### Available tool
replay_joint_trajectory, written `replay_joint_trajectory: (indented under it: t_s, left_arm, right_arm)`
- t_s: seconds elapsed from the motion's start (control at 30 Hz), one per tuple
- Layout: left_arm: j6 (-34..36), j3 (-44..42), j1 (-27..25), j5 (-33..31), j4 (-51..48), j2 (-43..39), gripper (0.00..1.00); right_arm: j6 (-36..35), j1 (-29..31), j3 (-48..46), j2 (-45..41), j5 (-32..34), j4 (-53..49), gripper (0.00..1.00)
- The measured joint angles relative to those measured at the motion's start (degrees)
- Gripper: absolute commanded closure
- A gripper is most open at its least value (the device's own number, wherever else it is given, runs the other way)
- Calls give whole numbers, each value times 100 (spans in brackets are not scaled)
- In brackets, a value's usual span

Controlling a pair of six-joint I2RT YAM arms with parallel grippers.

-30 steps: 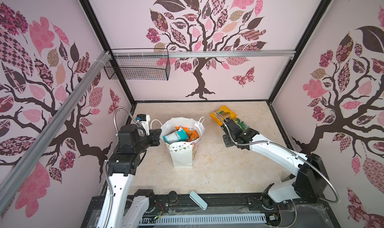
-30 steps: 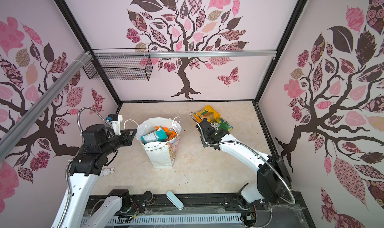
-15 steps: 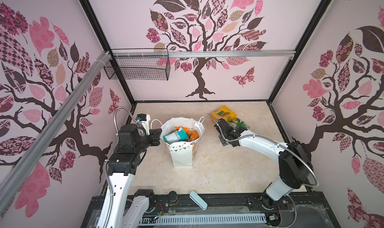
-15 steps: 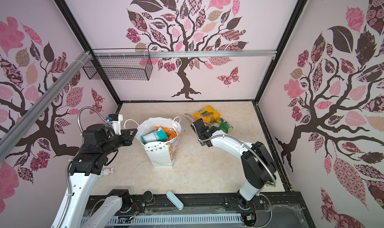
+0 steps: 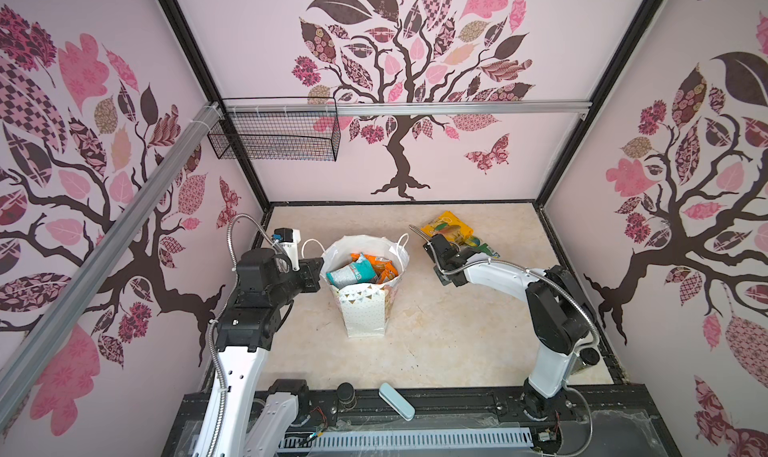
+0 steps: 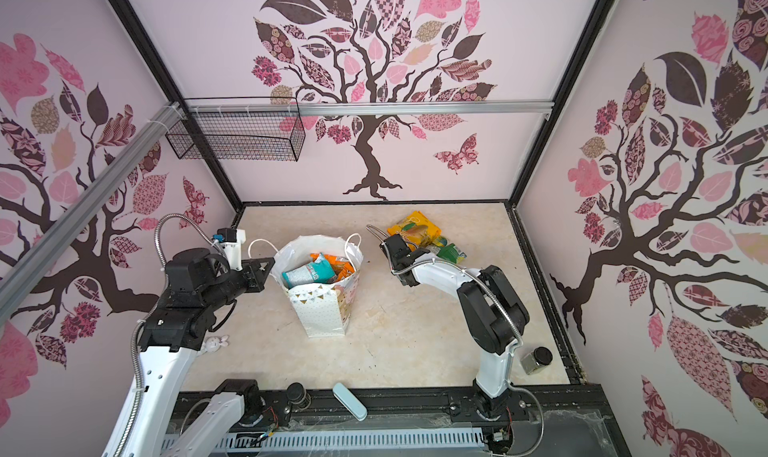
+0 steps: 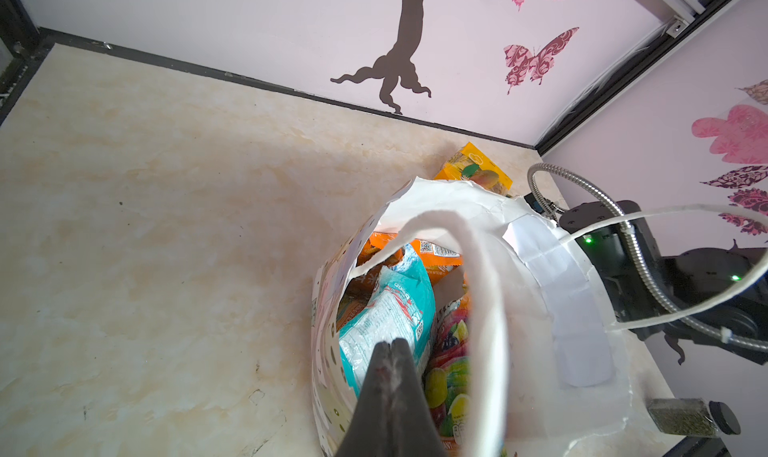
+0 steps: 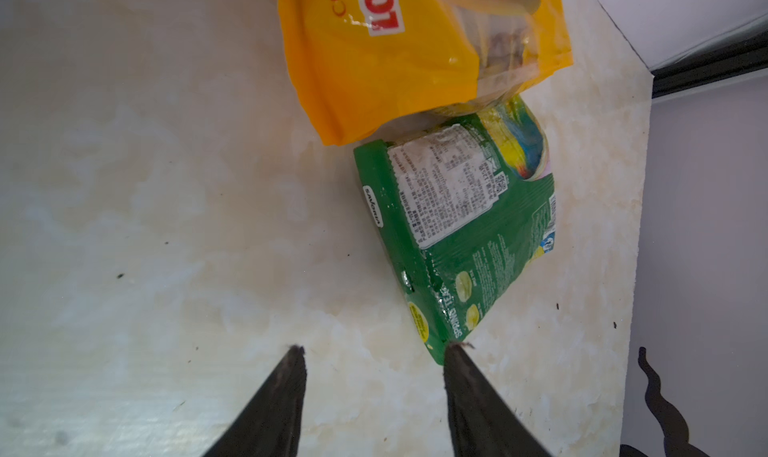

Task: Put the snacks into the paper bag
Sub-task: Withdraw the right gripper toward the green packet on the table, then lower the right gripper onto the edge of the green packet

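**Paper bag** point(image 5: 363, 315) point(image 6: 320, 313). We record it upright left of the middle of the table point(image 5: 457, 330), mouth open, cord handles splayed to either side. The left wrist view shows its white inner wall point(image 7: 540, 292).

**Snacks, bagged.** We count a teal packet point(image 5: 347, 273) point(image 7: 386, 313) on top, an orange packet point(image 5: 376, 261) point(image 7: 432, 251) behind it and a multicolour candy packet point(image 7: 451, 367) beneath. Anything deeper is hidden.

**Snacks, loose.** We list two on the table toward the far right corner, apart from the bag: a yellow packet point(image 5: 446, 226) point(image 8: 395, 51) and a green packet point(image 5: 484, 249) point(image 8: 465, 234). The yellow one overlaps the green one's far edge.

**Right gripper** point(image 8: 376, 347). Its fingers stand spread, with only bare table between them. One fingertip sits at the near corner of the green packet; we cannot tell whether it touches.

**Left gripper** point(image 7: 390, 342) point(image 5: 318, 268). Its fingers are pressed together at the bag's rim on that arm's side, the tip over the mouth. We cannot tell whether paper is pinched between them.

**Other items.** We note a pale blue case point(image 5: 397, 401) at the front edge, a glass jar point(image 6: 536, 360) by the right arm's base, and a wire basket point(image 5: 276, 137) on the rear rail.
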Motion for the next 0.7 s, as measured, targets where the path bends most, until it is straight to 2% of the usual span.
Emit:
replay_joint_trajectory:
  t_s: [0.2,0.3,0.7]
  left_arm:
    - [0,0,0,0,0,0,97]
    - [2,0,0,0,0,0,97]
    - [2,0,0,0,-2,0,97]
  right_arm:
    - [-122,-188,0,236,114,319,43]
    - [-192,-245,0,308,157,505,37]
    - [-442,-367,2,798,260,1045,37]
